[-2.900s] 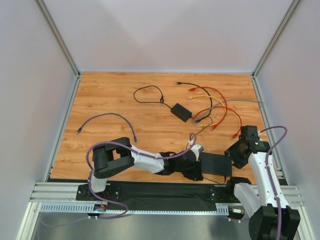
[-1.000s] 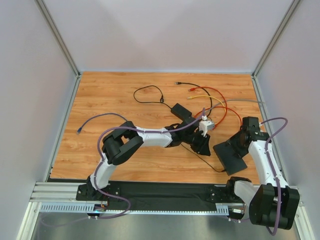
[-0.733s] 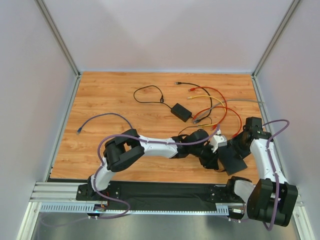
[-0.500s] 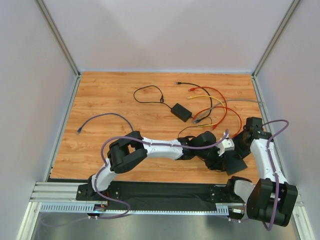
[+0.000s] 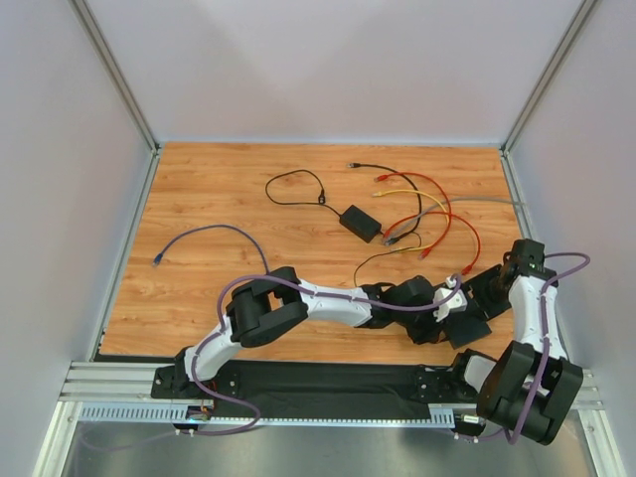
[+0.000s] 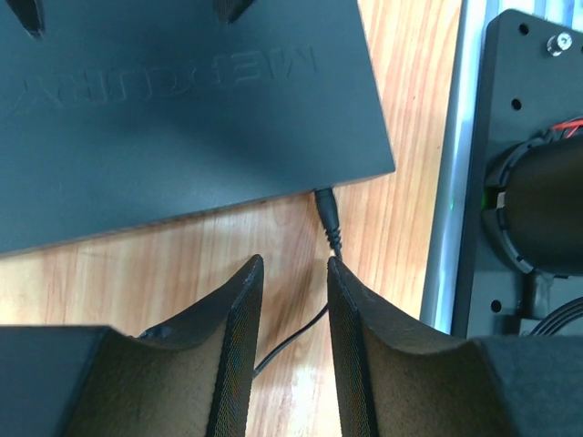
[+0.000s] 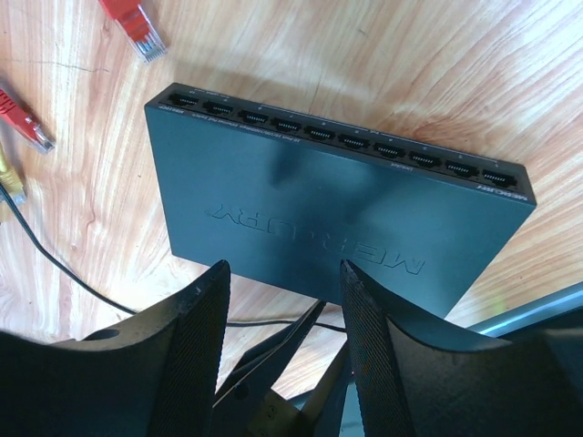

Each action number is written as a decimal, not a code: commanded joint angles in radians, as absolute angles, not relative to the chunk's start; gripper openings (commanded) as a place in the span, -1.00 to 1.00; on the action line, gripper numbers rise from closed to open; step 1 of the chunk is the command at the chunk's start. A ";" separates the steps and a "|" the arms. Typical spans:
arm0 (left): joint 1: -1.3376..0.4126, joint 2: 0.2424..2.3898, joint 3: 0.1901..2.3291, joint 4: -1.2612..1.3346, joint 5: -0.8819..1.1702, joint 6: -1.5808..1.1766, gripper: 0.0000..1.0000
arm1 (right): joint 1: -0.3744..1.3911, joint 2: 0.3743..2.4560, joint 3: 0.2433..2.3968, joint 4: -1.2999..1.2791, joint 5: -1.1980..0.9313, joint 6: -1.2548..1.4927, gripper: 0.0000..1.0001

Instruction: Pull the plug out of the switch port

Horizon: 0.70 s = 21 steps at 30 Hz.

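Plug (image 6: 325,208) seated in switch (image 6: 182,109) edge; left gripper (image 6: 293,264) open, straddling its cable (image 6: 291,339); right gripper (image 7: 284,266) open, tips above switch top.

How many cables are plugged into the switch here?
1: a black plug sits in the edge of the switch just ahead of the left gripper. The socket row in the right wrist view is empty; the side edges are partly hidden.

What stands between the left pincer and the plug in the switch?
Nothing visible does. The open left pincer faces the plug in the switch edge; only bare table and the plug's own cable, passing between the fingers, lie between them.
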<state>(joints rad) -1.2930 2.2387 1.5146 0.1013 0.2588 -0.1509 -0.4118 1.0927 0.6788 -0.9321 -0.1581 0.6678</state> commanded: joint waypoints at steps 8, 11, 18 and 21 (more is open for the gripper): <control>-1.321 2.250 1.543 0.167 0.221 -0.170 -0.15 | -0.433 1.068 0.664 -0.939 -0.201 0.618 0.08; -1.321 2.229 1.516 0.213 0.196 -0.195 -0.15 | -0.434 1.066 0.657 -0.933 -0.204 0.618 0.08; -1.321 2.217 1.499 0.265 0.169 -0.242 -0.16 | -0.434 1.077 0.657 -0.931 -0.224 0.612 0.08; -1.321 2.229 1.491 0.304 0.210 -0.275 -0.17 | -0.434 1.081 0.658 -0.936 -0.229 0.614 0.08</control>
<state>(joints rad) -1.3094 2.2410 1.4994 0.2111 0.1818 -0.2356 -0.4290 1.0832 0.6590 -0.9443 -0.2028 0.6273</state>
